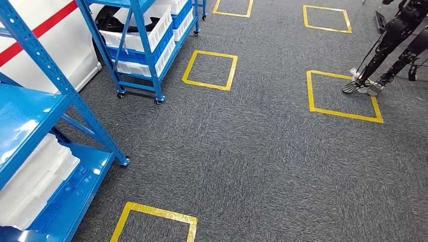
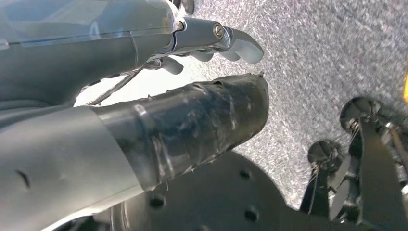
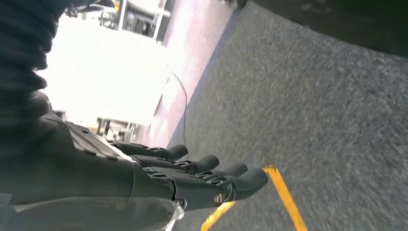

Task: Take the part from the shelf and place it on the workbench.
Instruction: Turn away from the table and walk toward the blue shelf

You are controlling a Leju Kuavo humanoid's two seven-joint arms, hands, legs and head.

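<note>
Up at eleven o'clock in the head view, can make out a black part lying in the top white bin of a wheeled blue shelf, well apart from both hands. Can see the left hand with fingers stretched out and a tape-wrapped thumb, holding nothing. Can see the right hand with fingers straight and side by side, likewise empty, above grey carpet. Can count several yellow tape squares on that carpet. Can spot another robot's dark legs at two o'clock. Can see a second blue shelf at eight o'clock, with white trays on its lower level.
</note>
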